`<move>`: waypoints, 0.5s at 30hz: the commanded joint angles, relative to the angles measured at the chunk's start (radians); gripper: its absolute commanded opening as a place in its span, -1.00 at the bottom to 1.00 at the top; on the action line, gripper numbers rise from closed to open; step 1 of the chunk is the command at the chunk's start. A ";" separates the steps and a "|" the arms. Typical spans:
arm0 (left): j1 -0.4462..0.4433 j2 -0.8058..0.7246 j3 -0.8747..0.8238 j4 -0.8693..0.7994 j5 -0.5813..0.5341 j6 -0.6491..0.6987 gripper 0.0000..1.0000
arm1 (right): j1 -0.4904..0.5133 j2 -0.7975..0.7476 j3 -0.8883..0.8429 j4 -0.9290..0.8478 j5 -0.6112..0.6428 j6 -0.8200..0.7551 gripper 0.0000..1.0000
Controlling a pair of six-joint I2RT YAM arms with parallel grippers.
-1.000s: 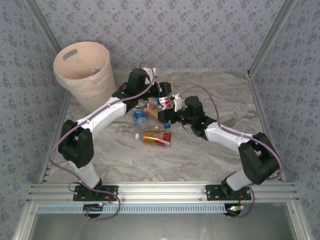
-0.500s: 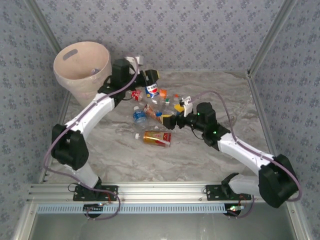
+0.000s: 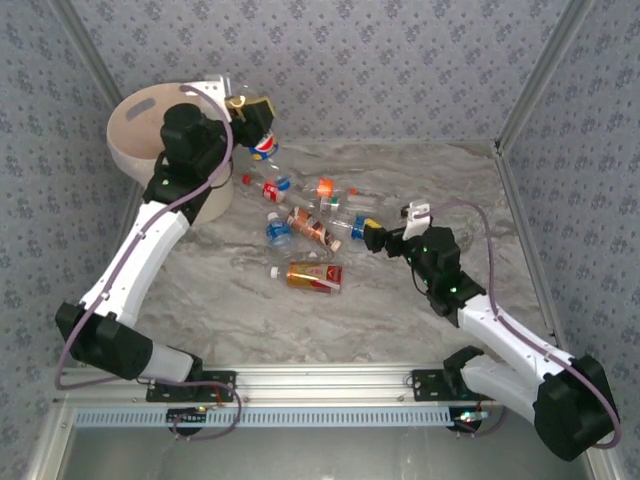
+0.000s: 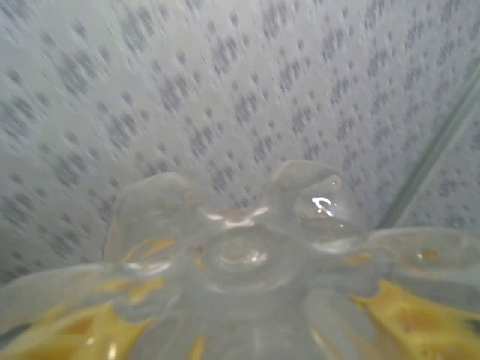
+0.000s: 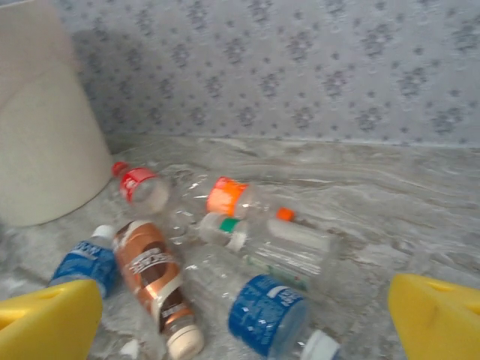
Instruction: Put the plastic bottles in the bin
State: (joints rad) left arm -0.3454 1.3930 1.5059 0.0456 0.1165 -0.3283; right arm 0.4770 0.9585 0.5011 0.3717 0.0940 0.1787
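Our left claw [image 3: 255, 118] grips a bottle [image 3: 263, 148] beside the bin [image 3: 128, 150], the right claw [image 3: 374, 236] stands wide; next we must bring the bottle above the bin.

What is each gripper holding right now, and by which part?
The left gripper holds a Pepsi bottle, pinched near its base. The right gripper is open and holds nothing.

Marble table [image 3: 240, 320], bin [image 3: 135, 170] at far-left corner, plastic bottles [image 3: 312, 227] lying scattered — mid-table

Left arm [image 3: 150, 240] raised a bottle [image 3: 263, 148] to the bin [image 3: 124, 150].
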 commanded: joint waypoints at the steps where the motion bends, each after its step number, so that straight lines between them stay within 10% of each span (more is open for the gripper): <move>1: 0.049 -0.067 0.001 0.148 -0.094 0.097 0.04 | -0.018 -0.022 -0.016 0.001 0.095 0.046 1.00; 15: 0.319 0.104 0.220 0.120 -0.128 0.042 0.05 | -0.043 -0.001 -0.019 0.018 0.070 0.097 1.00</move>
State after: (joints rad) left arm -0.0612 1.4418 1.6798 0.1585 0.0059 -0.2546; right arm 0.4416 0.9569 0.4862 0.3702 0.1539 0.2512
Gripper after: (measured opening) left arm 0.549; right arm 0.999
